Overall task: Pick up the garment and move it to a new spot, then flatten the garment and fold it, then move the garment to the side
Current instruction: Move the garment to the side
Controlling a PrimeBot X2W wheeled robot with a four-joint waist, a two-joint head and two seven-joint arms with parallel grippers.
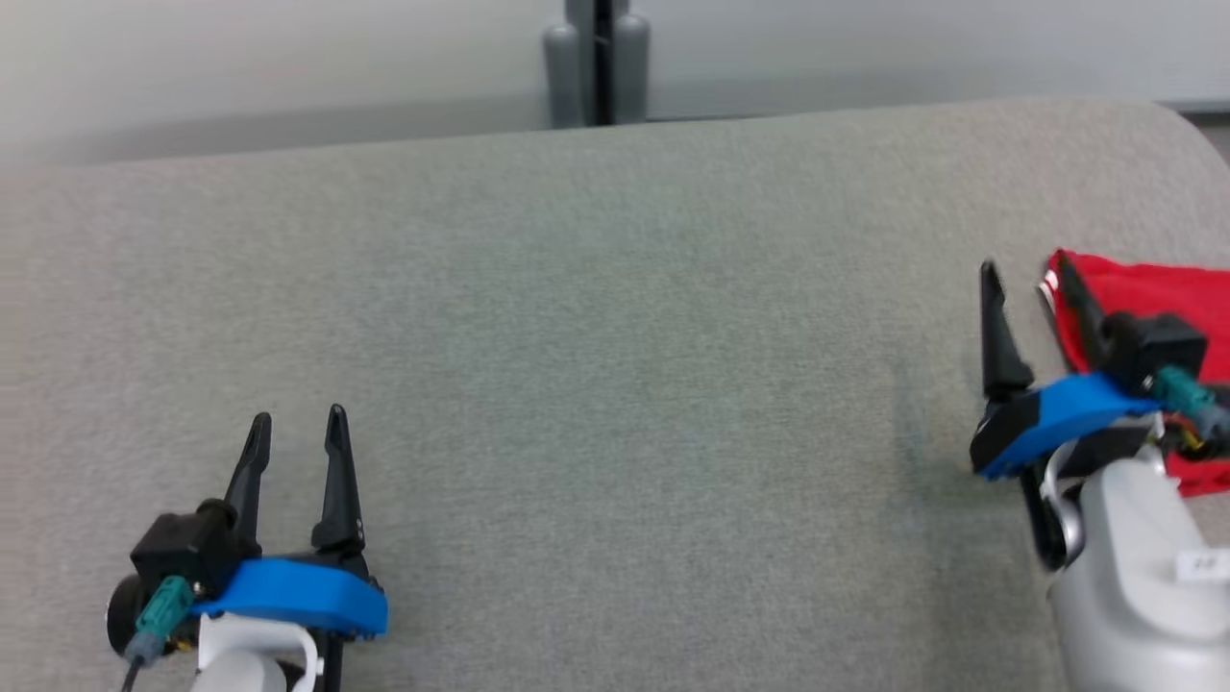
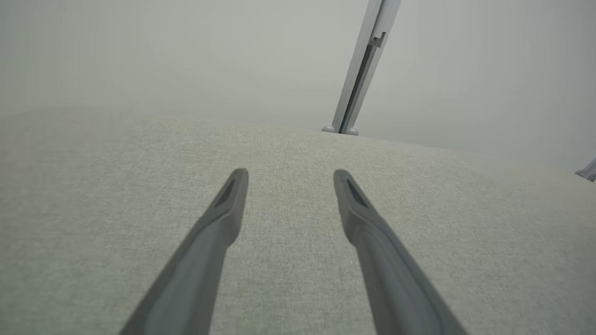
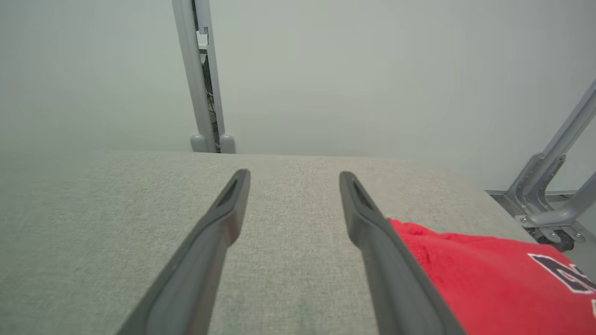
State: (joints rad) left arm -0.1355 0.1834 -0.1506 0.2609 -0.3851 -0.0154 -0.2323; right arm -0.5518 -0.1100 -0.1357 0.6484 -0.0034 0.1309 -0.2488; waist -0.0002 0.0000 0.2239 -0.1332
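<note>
Fabric of the red garment (image 1: 1148,288) runs off the head view's right edge, and the right gripper (image 1: 1026,274) and its pale forearm cover part of it, so its full outline cannot be judged. Dark lettering (image 3: 558,274) on it is cut off too, perhaps a team print. The garment lies on the grey upholstered surface (image 1: 615,336) outside the right gripper's spread jaws, just beside the outer finger; whether they touch is unclear. The left gripper (image 1: 299,420), jaws also apart, hovers well away, holding nothing.
</note>
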